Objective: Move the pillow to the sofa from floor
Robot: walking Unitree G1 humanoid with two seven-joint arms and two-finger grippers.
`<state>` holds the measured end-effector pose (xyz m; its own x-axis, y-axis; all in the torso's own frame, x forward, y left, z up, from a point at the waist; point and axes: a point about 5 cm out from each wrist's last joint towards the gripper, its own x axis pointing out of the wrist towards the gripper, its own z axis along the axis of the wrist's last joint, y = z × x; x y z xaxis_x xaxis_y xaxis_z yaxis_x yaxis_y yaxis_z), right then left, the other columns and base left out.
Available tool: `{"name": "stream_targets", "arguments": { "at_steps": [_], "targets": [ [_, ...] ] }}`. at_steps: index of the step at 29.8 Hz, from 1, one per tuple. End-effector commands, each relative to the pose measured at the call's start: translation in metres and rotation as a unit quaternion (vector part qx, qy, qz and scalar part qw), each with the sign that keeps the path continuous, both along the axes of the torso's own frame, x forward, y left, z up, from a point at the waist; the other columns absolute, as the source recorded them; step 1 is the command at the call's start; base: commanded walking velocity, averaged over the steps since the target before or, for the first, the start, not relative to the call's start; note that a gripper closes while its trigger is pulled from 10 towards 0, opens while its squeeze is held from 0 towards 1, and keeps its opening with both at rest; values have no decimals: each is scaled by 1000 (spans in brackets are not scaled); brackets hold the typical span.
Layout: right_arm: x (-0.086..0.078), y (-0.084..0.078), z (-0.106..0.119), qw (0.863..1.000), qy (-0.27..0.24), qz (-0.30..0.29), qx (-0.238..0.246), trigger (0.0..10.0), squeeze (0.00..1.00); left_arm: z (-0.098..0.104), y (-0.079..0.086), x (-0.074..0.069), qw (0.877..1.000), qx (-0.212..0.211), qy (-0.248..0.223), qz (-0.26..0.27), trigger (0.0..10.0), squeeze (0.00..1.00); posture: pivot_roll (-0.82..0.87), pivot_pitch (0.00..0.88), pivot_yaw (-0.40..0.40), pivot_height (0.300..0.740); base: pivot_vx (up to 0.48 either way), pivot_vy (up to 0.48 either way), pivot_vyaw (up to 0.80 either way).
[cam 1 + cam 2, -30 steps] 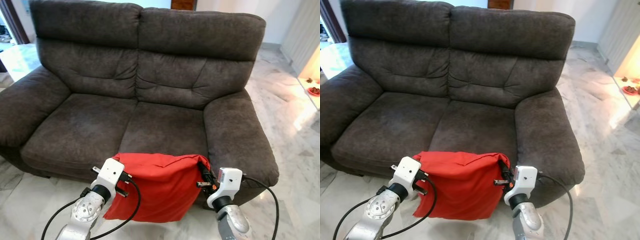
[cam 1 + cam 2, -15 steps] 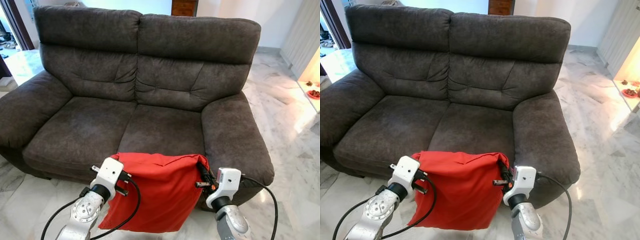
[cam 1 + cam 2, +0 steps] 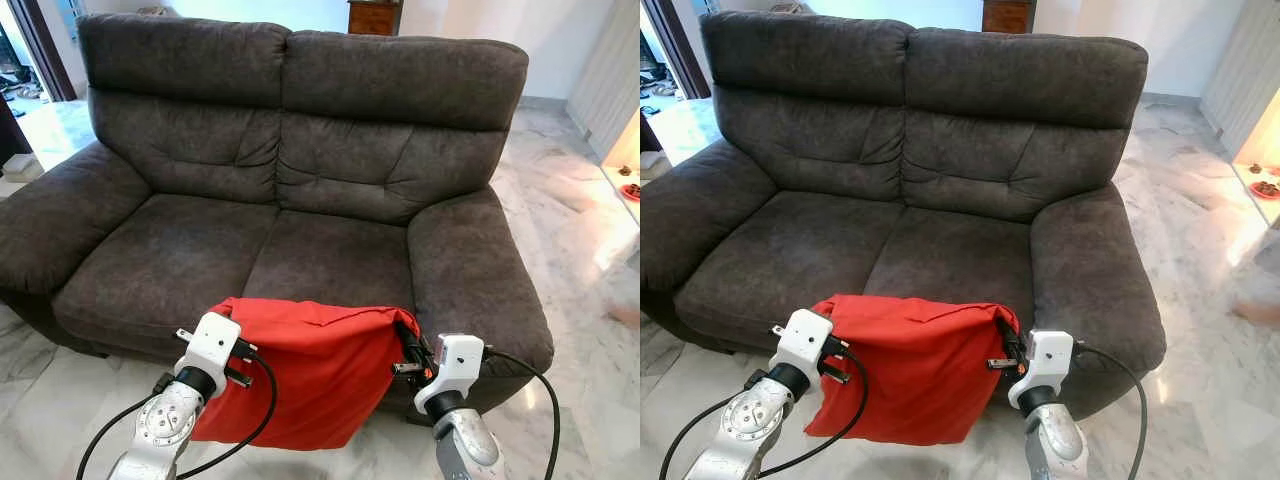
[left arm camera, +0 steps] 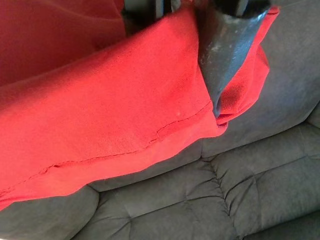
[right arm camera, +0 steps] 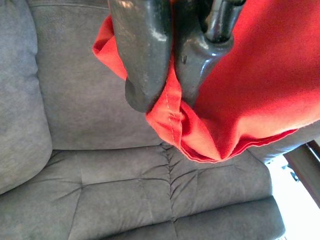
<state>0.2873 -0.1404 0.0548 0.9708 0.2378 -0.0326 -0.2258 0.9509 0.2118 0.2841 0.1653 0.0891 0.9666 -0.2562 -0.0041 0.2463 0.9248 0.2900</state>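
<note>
Pillow hangs by its top corners, off the floor, before the sofa seat's front edge. Left gripper and right gripper clamp a corner each, stretching it for placing.

A living room in a home. A dark grey-brown two-seat fabric sofa with padded arms and a tufted back takes up most of the head-camera views. It stands on a polished, pale marble floor with grey veining that reflects light. Behind the sofa are a light wall and the top of a wooden cabinet. To the robot's left a dark door frame opens to another bright room. At the far right edge sits a low, warmly lit shelf holding small items.
</note>
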Motion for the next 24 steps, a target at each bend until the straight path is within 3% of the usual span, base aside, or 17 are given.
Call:
{"name": "stream_targets", "arguments": {
  "at_steps": [1, 5, 21, 24],
  "targets": [
    [8, -3, 14, 999, -33, -9, -1, 10000, 0, 28, 0, 4, 998, -18, -67, 4, 10000, 0, 65, 55, -8, 740, 0, 0, 0],
    [10, -7, 16, 999, -36, -16, 0, 10000, 0, 28, 1, 4, 998, -20, -67, 7, 10000, 0, 62, 54, -10, 740, 0, 0, 0],
    [9, -5, 14, 999, -31, -12, 4, 10000, 0, 26, 1, 3, 998, -26, -62, 12, 10000, 0, 63, 54, -10, 740, 0, 0, -800],
    [9, -5, 14, 999, -30, -11, 5, 10000, 0, 26, 1, 4, 998, -30, -61, 15, 10000, 0, 62, 53, -9, 740, 0, 480, -800]
  ]
}}
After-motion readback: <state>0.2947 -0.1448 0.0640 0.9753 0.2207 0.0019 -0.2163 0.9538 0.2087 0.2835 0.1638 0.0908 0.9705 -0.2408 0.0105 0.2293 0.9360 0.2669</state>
